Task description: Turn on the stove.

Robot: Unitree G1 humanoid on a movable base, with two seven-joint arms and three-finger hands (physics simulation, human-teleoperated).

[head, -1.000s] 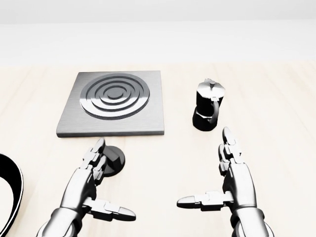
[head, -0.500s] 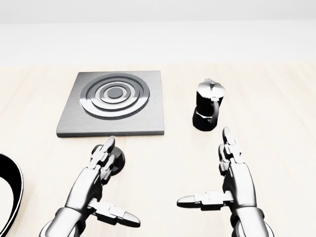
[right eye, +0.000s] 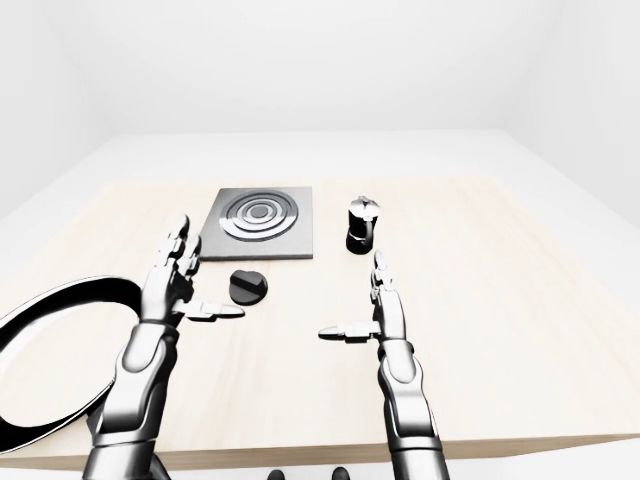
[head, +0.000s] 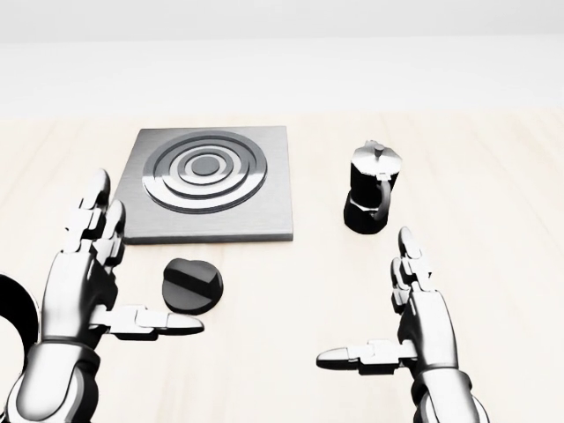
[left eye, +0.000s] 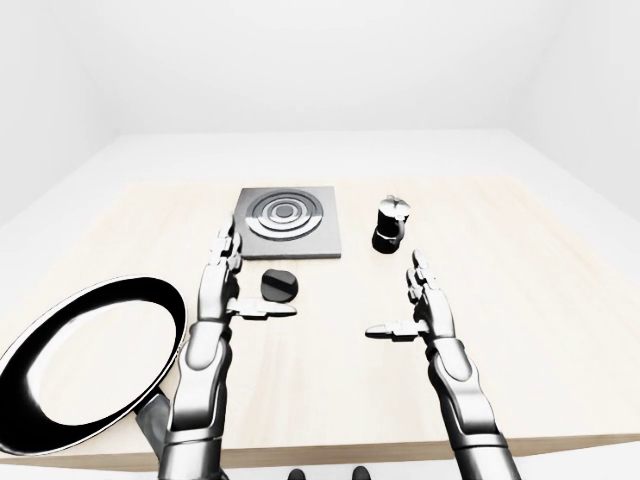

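Note:
The stove is a square grey hotplate (head: 203,181) with raised concentric rings, lying on the pale wooden table in the upper left of the head view. Its round black knob (head: 192,285) sits on the table just below the plate, uncovered. My left hand (head: 128,269) stands open to the left of the knob, fingers pointing up beside the plate's lower left corner and thumb stretched out under the knob, not touching it. My right hand (head: 374,304) hovers open at the lower right, holding nothing, with its thumb pointing left.
A black and silver moka pot (head: 372,187) stands right of the hotplate, just above my right hand. A large black frying pan (left eye: 85,365) lies at the table's lower left, by my left arm. The table edge (left eye: 330,452) runs along the bottom of the left-eye view.
My left hand has swung left and upward off the knob, which now shows in full. The right hand, hotplate and moka pot have not moved.

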